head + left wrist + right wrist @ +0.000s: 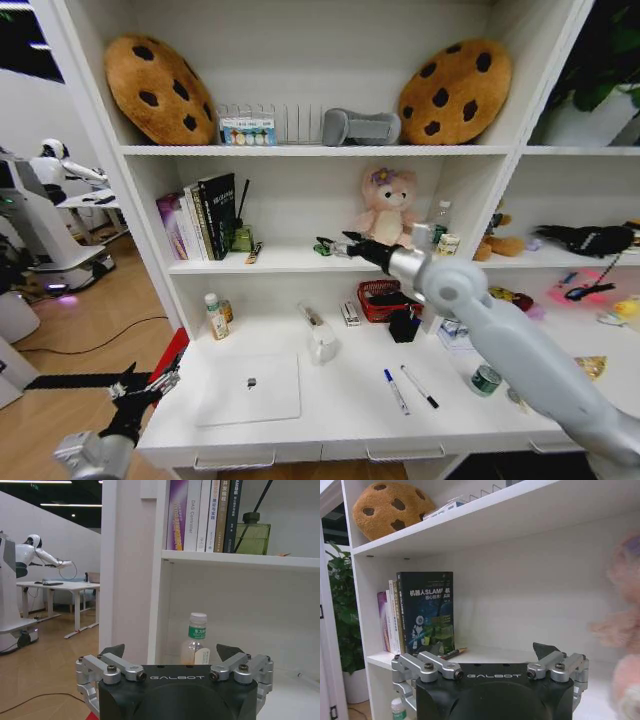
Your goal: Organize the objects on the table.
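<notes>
A closed silver laptop (250,388) lies flat on the left part of the white table (345,425). Two white marker pens rest to its right, one with a blue cap (396,391) and one with a black cap (419,386). My right gripper (340,243) (490,650) is raised to the middle shelf, open, with nothing between its fingers. A tiny green toy car (322,247) sits on that shelf just past its fingertips. Beyond the table's left front corner my left gripper (146,385) (171,652) hangs low, open and empty.
A pink plush bear (385,205) sits right behind the right gripper; books (200,215) stand further left. A bottle (215,316), a white holder (322,341), a red basket (378,300), a black cup (404,325) and a green can (486,380) crowd the table's back and right.
</notes>
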Robot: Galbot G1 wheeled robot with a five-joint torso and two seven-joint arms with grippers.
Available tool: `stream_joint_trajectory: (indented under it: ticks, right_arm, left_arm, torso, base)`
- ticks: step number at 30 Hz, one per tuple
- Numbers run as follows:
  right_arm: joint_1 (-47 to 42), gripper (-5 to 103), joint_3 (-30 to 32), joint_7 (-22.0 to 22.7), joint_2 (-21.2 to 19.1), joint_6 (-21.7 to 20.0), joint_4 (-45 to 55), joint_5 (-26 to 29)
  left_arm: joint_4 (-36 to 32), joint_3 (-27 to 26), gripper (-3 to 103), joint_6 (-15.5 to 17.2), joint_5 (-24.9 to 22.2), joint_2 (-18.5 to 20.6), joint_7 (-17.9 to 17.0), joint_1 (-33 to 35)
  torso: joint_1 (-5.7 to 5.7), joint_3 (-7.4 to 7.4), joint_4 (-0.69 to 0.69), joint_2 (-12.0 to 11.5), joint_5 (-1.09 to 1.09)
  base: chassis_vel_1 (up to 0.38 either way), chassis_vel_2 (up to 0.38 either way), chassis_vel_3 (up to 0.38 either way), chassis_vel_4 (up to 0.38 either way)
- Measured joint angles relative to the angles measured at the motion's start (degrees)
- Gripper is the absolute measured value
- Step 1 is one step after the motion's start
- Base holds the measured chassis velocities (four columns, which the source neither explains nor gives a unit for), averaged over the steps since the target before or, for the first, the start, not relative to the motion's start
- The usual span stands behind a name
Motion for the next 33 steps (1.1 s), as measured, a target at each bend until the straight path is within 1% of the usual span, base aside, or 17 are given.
stream_joint_trajectory:
  ticks: [1,2,3,5,7,11,12,14,15,17,18,20,21,24,26,28,33]
  right_arm:
    - [-4.51,100,2.66,-0.45,-0.60,0.73,1.52,-1.84]
    - [-5.80,100,3.31,-0.50,-0.63,0.98,1.96,-2.42]
    - [-10.52,100,5.76,-0.57,-0.28,2.08,3.61,-4.42]
    - [-13.60,100,7.80,-0.39,0.24,2.32,4.84,-5.28]
    - [-16.35,100,9.84,-0.15,0.73,2.45,5.96,-6.02]
    - [-26.63,100,15.93,-0.06,2.21,3.59,7.83,-10.98]
    - [-26.63,100,15.93,-0.06,2.21,3.59,7.83,-10.98]
    - [-32.82,100,18.82,-0.36,4.00,4.57,7.93,-13.68]
    - [-32.82,100,18.82,-0.36,4.00,4.57,7.93,-13.68]
    - [-40.36,100,21.89,0.55,8.07,5.83,8.00,-16.81]
    - [-40.36,100,21.89,0.55,8.07,5.83,8.00,-16.81]
    - [-46.32,100,23.71,0.58,11.03,7.64,7.85,-21.27]
    - [-46.32,100,23.71,0.58,11.03,7.64,7.85,-21.27]
    - [-53.84,100,26.32,0.16,14.72,8.99,8.79,-26.25]
    - [-55.29,100,27.02,0.20,15.77,9.32,8.81,-27.21]
    - [-58.10,100,27.83,0.75,17.68,9.68,8.18,-28.75]
    - [-60.19,100,26.87,1.82,18.52,9.08,6.45,-29.63]
  left_arm:
    - [-0.41,-0.02,100,-0.05,0.07,-0.31,0.02,0.27]
    - [-0.54,-0.05,100,-0.08,0.09,-0.42,0.03,0.35]
    - [-1.14,-0.20,100,-0.12,0.12,-0.90,0.05,0.69]
    - [-1.52,-0.25,100,-0.10,0.13,-1.05,0.02,0.79]
    - [-1.84,-0.27,100,0.05,0.13,-1.04,-0.03,0.85]
    - [-2.46,-0.87,100,0.57,-0.49,0.18,-0.64,1.17]
    - [-2.46,-0.87,100,0.57,-0.49,0.18,-0.64,1.17]
    - [-2.47,-1.18,100,0.68,-0.88,0.92,-0.79,1.25]
    - [-2.47,-1.18,100,0.68,-0.88,0.92,-0.79,1.25]
    - [-1.84,-1.30,100,0.59,-1.32,2.00,-0.80,1.32]
    - [-1.84,-1.30,100,0.59,-1.32,2.00,-0.80,1.32]
    - [-1.49,-1.30,100,0.29,-2.19,2.93,-0.70,1.77]
    - [-1.49,-1.30,100,0.29,-2.19,2.93,-0.70,1.77]
    - [-1.79,-1.63,100,-0.48,-4.03,5.30,0.00,2.92]
    - [-1.97,-1.81,100,-0.49,-4.68,5.84,0.01,3.04]
    - [-2.21,-2.14,100,-0.46,-6.91,8.12,-0.01,3.29]
    - [-2.17,-1.46,100,0.21,-7.89,9.89,-0.35,2.76]
  torso:
    - [0.00,0.00,-0.02,0.00,-0.01]
    - [0.00,0.00,-0.01,0.00,0.00]
    - [0.00,0.00,0.03,0.00,0.01]
    - [0.00,0.00,0.06,0.00,0.00]
    - [0.00,0.00,0.05,0.00,0.00]
    - [0.01,0.01,0.05,0.00,-0.02]
    - [0.01,0.01,0.05,0.00,-0.02]
    - [0.00,0.01,0.02,0.00,-0.01]
    - [0.00,0.01,0.02,0.00,-0.01]
    - [0.00,0.01,0.01,-0.01,-0.01]
    - [0.00,0.01,0.01,-0.01,-0.01]
    - [0.00,0.01,0.04,-0.01,-0.01]
    - [0.00,0.01,0.04,-0.01,-0.01]
    - [0.00,0.00,0.02,-0.01,-0.02]
    - [0.00,0.00,0.03,0.00,-0.03]
    - [0.00,0.00,0.03,0.00,-0.02]
    - [0.01,0.01,0.03,-0.01,-0.02]
  base:
    - [0.000,0.000,0.000,0.000]
    - [0.000,0.000,0.000,0.000]
    - [0.000,0.000,0.000,0.000]
    - [0.000,0.000,0.000,0.000]
    - [0.000,0.000,0.000,0.000]
    - [0.000,0.000,0.000,0.000]
    - [0.000,0.000,0.000,0.000]
    - [0.000,0.000,0.000,0.000]
    - [0.000,0.000,0.000,0.000]
    - [0.000,0.000,0.000,0.000]
    - [0.000,0.000,0.000,0.000]
    - [0.000,0.000,0.000,0.000]
    - [0.000,0.000,0.000,0.000]
    - [0.000,0.000,0.000,0.000]
    - [0.000,0.000,0.000,0.000]
    - [0.000,0.000,0.000,0.000]
    - [0.000,0.000,0.000,0.000]
